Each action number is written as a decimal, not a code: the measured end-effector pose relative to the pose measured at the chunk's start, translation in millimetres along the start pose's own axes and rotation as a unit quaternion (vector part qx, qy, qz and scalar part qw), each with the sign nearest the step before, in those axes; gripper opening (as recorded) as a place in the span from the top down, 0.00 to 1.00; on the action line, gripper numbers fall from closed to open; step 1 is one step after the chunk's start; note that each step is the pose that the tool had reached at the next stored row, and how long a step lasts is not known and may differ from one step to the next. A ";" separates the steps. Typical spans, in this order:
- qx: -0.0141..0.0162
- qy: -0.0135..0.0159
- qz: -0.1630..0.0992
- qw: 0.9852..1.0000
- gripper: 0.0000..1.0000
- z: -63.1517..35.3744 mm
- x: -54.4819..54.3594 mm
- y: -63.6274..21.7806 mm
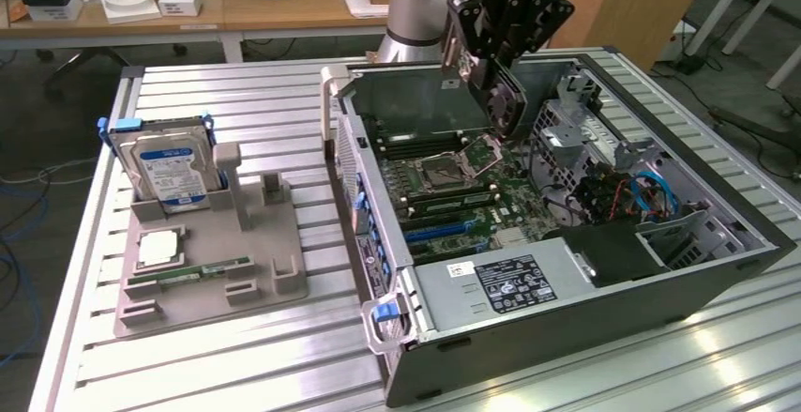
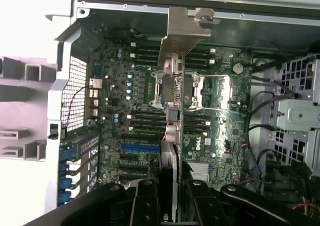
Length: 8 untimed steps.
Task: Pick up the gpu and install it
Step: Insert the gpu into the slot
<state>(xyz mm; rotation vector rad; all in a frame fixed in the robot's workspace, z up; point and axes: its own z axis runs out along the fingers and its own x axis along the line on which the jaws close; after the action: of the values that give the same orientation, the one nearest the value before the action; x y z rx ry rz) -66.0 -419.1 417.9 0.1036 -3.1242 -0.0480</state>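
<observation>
Pickup looks done: the gripper [image 1: 491, 79] is clamped on the gpu [image 1: 507, 116], holding it edge-down over the open PC case [image 1: 363, 196], well above the motherboard [image 1: 457, 191]. The card doesn't look seated in a slot yet, so the install part is left.

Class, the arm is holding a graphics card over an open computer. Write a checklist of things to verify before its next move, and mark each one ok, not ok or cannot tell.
1. Graphics card clamped between the fingers of the gripper: ok.
2. Card held over the open computer case: ok.
3. Card seated in a slot on the motherboard: not ok, it hangs above the board.
4. Card's edge lined up with the blue slot: cannot tell.
5. Hard drive and memory stick on their holder, outside the case: ok.
</observation>
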 end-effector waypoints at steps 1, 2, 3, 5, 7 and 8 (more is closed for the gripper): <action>0.000 0.000 -0.009 1.000 0.74 0.0 0.0 0.0; 0.000 0.001 -0.017 1.000 0.74 0.0 0.0 0.0; 0.000 0.001 -0.026 1.000 0.74 0.0 0.0 0.0; 0.001 0.001 -0.044 0.999 0.74 0.0 0.0 0.0; 0.001 0.002 -0.063 0.998 0.74 0.0 0.0 0.0; 0.001 0.002 -0.072 0.997 0.74 0.0 0.0 0.0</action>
<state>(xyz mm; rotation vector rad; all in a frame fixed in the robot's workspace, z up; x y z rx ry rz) -65.9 -419.1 417.9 0.3268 -3.1066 -0.0461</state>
